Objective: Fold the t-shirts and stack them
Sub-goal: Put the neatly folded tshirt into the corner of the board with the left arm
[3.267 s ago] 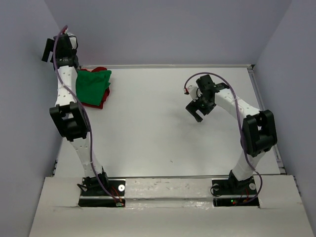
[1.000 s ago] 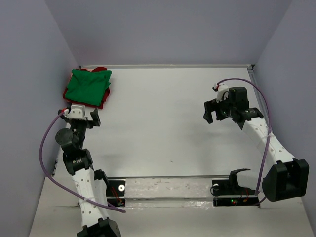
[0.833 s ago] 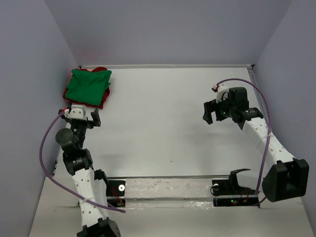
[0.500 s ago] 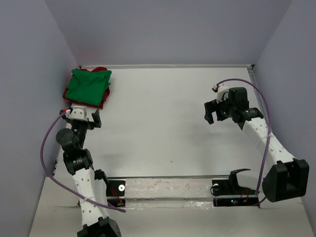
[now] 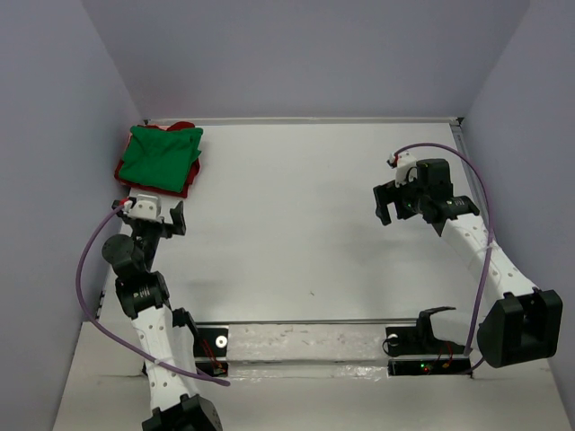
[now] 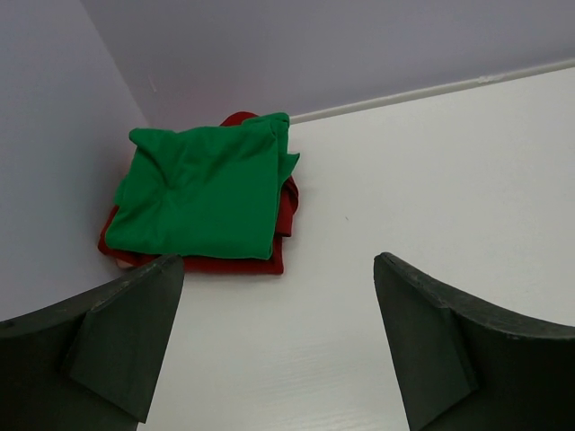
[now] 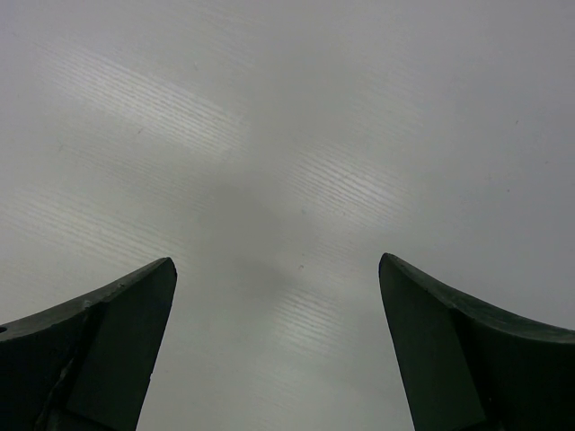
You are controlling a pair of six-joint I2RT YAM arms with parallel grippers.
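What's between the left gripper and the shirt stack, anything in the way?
Nothing visible. The left gripper, jaws open, faces the green t-shirt lying on the red t-shirt in the far-left corner, with only bare table between.

Top view: bright, even diffuse light, only faint soft shadows on table, no blur. Right wrist: streaky glare at 10 o'clock & near centre, dim shadow patch mid-frame. Both wrist cams: fingers dark, slightly soft at 5 & 7 o'clock.

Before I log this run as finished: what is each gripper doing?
Left gripper: open, holding nothing.
Right gripper: open, holding nothing.
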